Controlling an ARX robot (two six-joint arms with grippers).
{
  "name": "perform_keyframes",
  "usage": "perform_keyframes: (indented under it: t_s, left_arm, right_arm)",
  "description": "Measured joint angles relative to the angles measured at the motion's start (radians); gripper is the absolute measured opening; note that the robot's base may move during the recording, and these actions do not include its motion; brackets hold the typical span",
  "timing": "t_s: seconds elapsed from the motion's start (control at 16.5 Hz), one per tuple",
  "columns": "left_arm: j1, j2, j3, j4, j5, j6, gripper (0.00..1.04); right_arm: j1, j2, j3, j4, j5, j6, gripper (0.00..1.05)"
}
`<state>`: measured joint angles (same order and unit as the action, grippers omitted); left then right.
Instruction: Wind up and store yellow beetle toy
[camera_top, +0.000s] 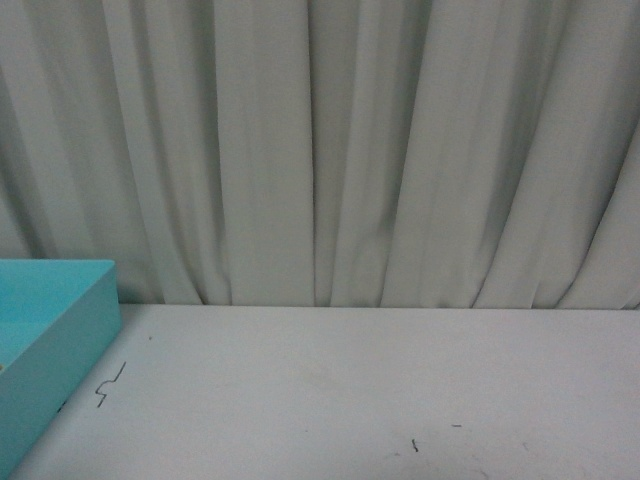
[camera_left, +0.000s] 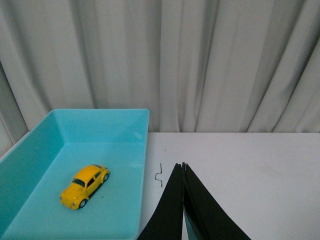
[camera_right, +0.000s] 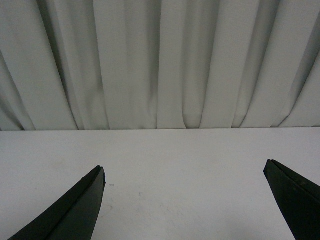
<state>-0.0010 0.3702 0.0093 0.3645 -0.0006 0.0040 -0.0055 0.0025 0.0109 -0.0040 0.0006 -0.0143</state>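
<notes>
Mostly white table (camera_top: 350, 390) — pleated curtain (camera_top: 330, 150), teal tray (camera_top: 60, 330)

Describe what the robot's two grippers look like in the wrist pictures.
Only the fingers show. The left gripper has two flat, matte black fingers that taper to thin pointed tips, with a sliver of teal visible low between them. The right gripper has the same matte black, wedge-shaped fingers with narrow tips. No cables, markings or arm links are in view.
</notes>
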Motion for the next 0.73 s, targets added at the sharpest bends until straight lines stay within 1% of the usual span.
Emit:
perform_keyframes:
  t_s: [0.43,0.61,0.73]
  left_arm:
    - [0.0,-0.164,0.0,-0.158,0.0,0.0,0.02]
    - [0.0,-0.2,0.0,-0.193,0.0,0.0,0.02]
    - [0.0,-0.356,0.0,-0.372,0.0,0.0,0.02]
  right_arm:
    - [0.0,0.0,0.0,0.0,0.0,0.0,0.98]
    - [0.0,0.0,0.0,0.0,0.0,0.0,0.98]
    - [0.0,0.0,0.0,0.0,0.001,0.0,0.98]
